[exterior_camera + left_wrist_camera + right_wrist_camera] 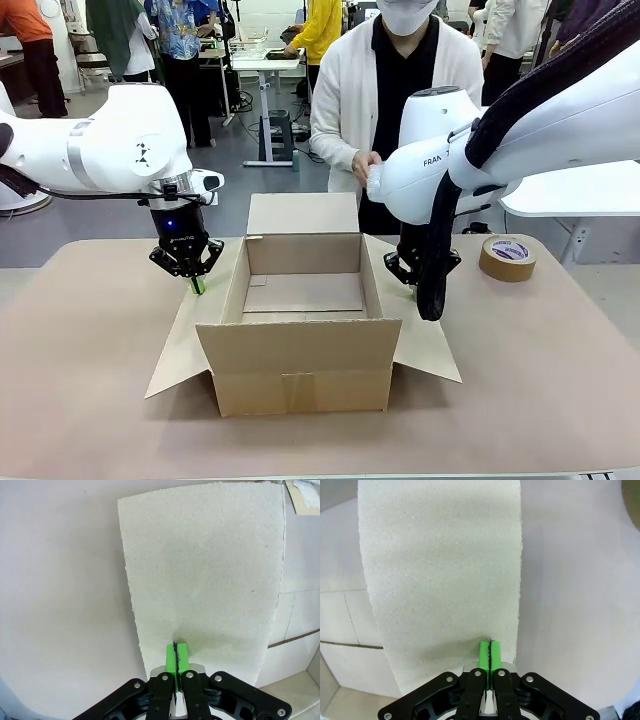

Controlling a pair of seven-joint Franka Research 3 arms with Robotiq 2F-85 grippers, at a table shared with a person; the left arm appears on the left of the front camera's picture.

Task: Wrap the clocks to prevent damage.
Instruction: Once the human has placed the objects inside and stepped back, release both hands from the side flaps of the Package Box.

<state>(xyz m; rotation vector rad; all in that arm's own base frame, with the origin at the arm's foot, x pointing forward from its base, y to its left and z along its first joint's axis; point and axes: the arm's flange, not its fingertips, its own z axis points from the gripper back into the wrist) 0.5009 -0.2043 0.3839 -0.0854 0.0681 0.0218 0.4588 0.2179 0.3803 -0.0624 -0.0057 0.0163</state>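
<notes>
An open cardboard box [300, 378] sits mid-worktop [90, 400]. The left fingers [197, 284] [176, 656] are pressed together and hold nothing, tips down at the box's left flap [200, 580]. The right fingers [411, 283] [490, 652] are likewise closed and empty at the right flap [440, 570]. Beyond the box, well apart from both, the person's hands [364, 163] hold a pale bundle [376, 184], partly hidden behind the right arm [560, 130]. Whether it is a clock cannot be told.
</notes>
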